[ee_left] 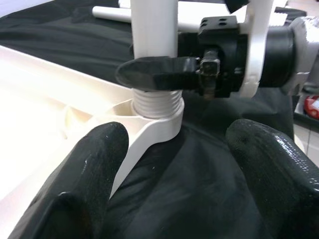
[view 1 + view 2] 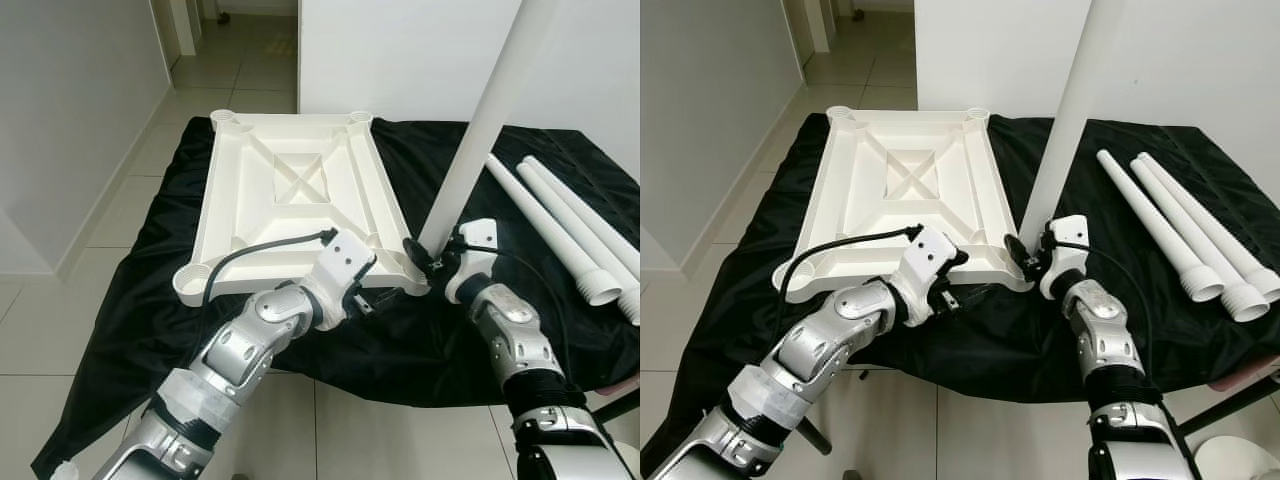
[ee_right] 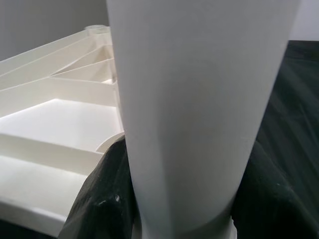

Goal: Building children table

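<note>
A white plastic tabletop point(image 2: 295, 195) lies upside down on a black cloth point(image 2: 430, 330) that covers a low surface, its ribbed underside facing up and a round leg socket at each corner. The near left socket point(image 2: 192, 281) and the two far sockets stand bare. The left gripper point(image 2: 372, 301) reaches in low from the robot's left and sits at the near edge of the tabletop, close to the near right corner; in the left wrist view its two black fingers point(image 1: 84, 174) are spread apart with only black cloth between them, holding nothing. Just to the right, a long white table leg point(image 2: 485, 115) stands nearly upright, leaning a little toward the right at its top, with its threaded end point(image 1: 157, 103) seated in the near right corner socket point(image 1: 149, 127). The right gripper point(image 2: 428, 256) is closed around the lower end of this leg, just above the thread, one black finger point(image 1: 159, 73) wrapping across the front of the tube. In the right wrist view the leg rises close before the camera with the ribbed tabletop beside it. Farther right, well apart from the tabletop, spare white legs point(image 2: 560, 225) lie side by side on the cloth, their threaded ends pointing toward the robot. Pale floor tiles point(image 2: 60, 320) surround the cloth.
</note>
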